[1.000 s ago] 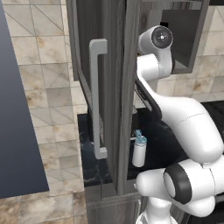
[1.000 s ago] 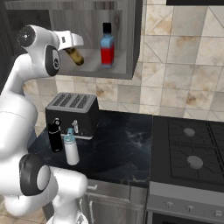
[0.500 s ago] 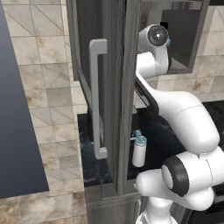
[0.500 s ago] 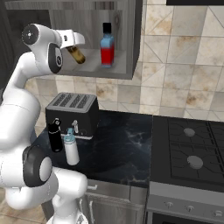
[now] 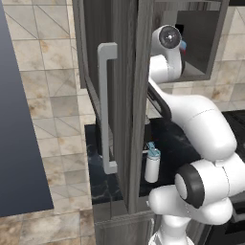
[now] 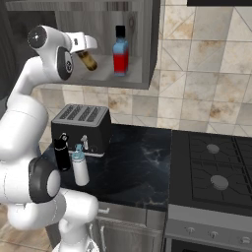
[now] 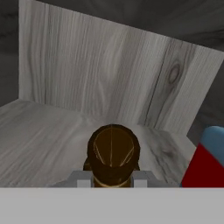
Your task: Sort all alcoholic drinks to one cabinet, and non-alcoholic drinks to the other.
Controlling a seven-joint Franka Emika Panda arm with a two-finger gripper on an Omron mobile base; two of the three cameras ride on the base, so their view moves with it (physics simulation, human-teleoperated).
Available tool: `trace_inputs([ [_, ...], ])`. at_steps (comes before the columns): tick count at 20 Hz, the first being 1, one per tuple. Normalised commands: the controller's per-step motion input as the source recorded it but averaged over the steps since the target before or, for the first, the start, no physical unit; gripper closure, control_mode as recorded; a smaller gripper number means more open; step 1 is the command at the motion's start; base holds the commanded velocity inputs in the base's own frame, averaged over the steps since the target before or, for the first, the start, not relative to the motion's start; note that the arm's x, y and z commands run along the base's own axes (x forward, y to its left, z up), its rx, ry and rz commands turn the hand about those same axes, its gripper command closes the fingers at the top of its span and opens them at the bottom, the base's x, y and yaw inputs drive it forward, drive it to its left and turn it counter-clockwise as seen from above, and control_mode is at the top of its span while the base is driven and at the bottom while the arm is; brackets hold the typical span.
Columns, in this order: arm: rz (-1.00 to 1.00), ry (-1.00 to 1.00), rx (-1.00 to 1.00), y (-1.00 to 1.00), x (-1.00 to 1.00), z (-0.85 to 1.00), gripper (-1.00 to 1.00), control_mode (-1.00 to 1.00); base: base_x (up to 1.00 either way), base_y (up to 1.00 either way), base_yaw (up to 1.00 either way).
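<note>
Right base view | hand point(image 6: 84, 53) clamped on amber bottle point(image 6: 89, 60) | bottle tilted, inside cabinet point(image 6: 142, 74)

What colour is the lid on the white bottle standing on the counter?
Teal; the white bottle shows it best in the right base view, beside the black bottle.

No readable text, labels, brand names, numbers or signs appear anywhere. The squat red bottle with blue shoulders and black cap point(image 6: 120, 52) has plain coloured sides with no lettering, the white cylindrical bottle with a teal flip lid point(image 6: 80, 168) is blank, and the small all-black bottle point(image 6: 62, 153) carries no marking. The dark slotted toaster point(image 6: 82, 128) shows no legible print either.
</note>
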Motion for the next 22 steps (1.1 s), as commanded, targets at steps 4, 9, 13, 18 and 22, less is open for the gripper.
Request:
trace_inputs([
  [4, -0.01, 0.00, 0.01, 0.00, 0.21, -0.16, 1.00, -1.00, 0.00, 0.00, 0.00],
  [9, -0.01, 0.00, 0.01, 0.00, 0.19, -0.20, 1.00, -1.00, 0.00, 0.00, 0.00],
  [13, -0.01, 0.00, 0.00, 0.00, 0.20, -0.23, 1.00, -1.00, 0.00, 0.00, 0.00],
  [18, -0.02, 0.00, 0.00, 0.02, 0.19, -0.22, 1.00, -1.00, 0.00, 0.00, 0.00],
  [22, -0.02, 0.00, 0.01, 0.00, 0.15, -0.11, 1.00, -1.00, 0.00, 0.00, 0.00],
])
